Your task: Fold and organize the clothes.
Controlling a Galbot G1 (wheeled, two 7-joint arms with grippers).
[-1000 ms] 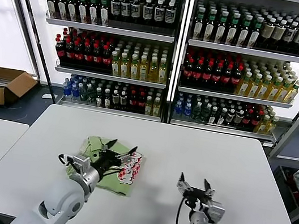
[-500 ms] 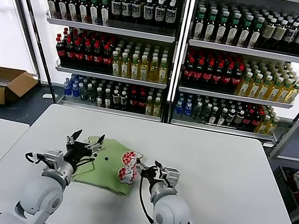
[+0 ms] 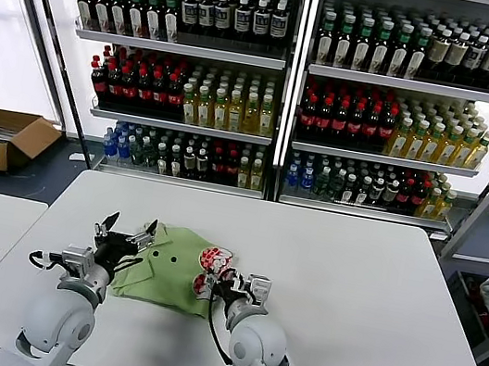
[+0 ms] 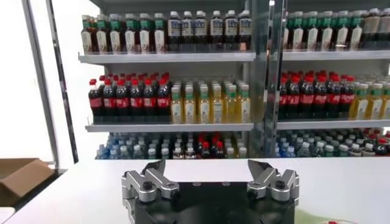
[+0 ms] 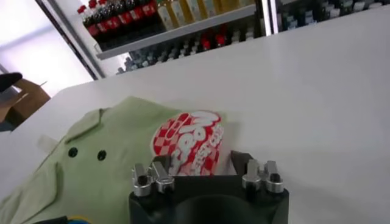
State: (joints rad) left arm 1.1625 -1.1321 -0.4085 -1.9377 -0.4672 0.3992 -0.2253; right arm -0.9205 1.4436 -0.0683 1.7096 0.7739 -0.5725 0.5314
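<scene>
Head view puts the right end effector at the right-hand edge of the polo shirt, its fingers spread with nothing between them, hovering at the red-and-white graphic; whether the fingertips touch the cloth cannot be told. From this end effector the shirt lies toward the robot's left and slightly away from the body, and the right wrist view confirms it: the graphic sits just ahead of the open fingers, with the green fabric and two dark buttons running off beyond it. The left end effector stands at the opposite edge, by the collar end, also wide open and empty, raised well above the bench; its own wrist camera looks out level at the bottle shelves and shows little of the garment, so it seems tilted up rather than down at the cloth. The shirt is a compact, partly folded shape lying between the two end effectors, its longer side running roughly across the robot from left to right. The right arm is the nearer, low at its own edge. My judgement is that the coming fold depends on which edge gets carried over toward the other.
</scene>
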